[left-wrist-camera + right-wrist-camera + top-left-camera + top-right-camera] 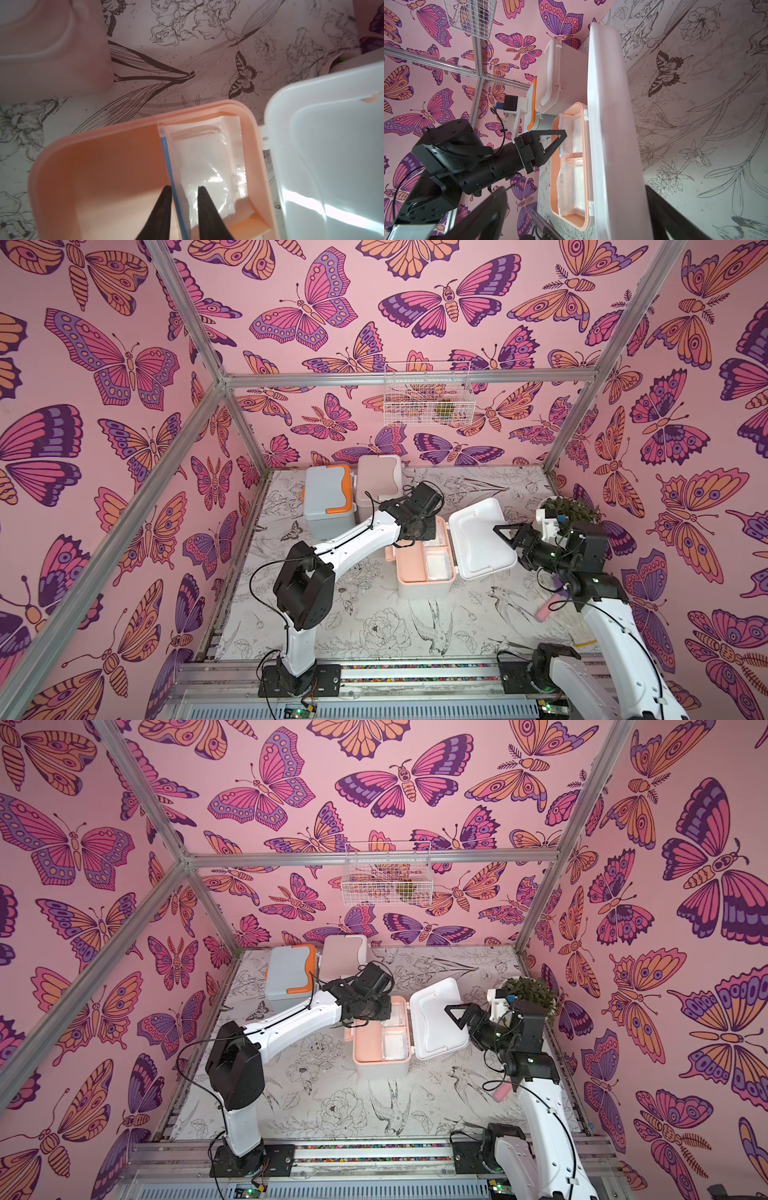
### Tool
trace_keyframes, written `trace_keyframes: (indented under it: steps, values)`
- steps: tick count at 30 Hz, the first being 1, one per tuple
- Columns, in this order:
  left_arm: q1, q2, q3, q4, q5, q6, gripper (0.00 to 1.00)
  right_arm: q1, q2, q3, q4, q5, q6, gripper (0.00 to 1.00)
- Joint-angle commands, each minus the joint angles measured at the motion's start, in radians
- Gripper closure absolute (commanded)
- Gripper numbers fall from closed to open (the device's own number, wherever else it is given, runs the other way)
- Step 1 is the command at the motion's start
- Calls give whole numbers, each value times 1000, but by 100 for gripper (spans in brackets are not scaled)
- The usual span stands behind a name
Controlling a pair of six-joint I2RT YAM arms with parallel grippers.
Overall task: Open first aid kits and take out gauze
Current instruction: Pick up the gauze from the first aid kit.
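The white first aid kit with peach trim [419, 587] [104, 133] stands open mid-table, its lid [482, 539] swung back. Two gauze packets lie in its tray [572, 135] [571, 187]. My left gripper [185, 188] [564, 135] reaches into the far compartment. Its fingers stand narrowly apart astride the blue-striped edge of the gauze [207, 162]; whether they pinch it does not show. My right gripper [500, 531] [574, 187] is wide open, with the lid's edge [610, 145] between its fingers. The blue-grey kit [328, 502] and the beige-pink kit [378, 477] stand shut at the back left.
A white pot with a green plant [571, 510] sits close behind the right wrist. A wire basket [428, 393] hangs on the back wall. A pink object [546, 610] lies beside the right arm. Pink walls bound the table on three sides.
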Motion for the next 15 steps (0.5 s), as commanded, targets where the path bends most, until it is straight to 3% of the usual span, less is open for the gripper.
trace_keyframes:
  steps: [1,7,15]
  values:
    - [3,10,24,-32,-14,11,87,-5,-8,-1,18,-27,-5,1]
    - [-1,-37,22,-35,-9,16,100,-5,-6,-5,25,-33,-3,1]
    - [-2,-144,-12,-40,-32,36,100,-4,-2,-7,31,-34,-3,1]
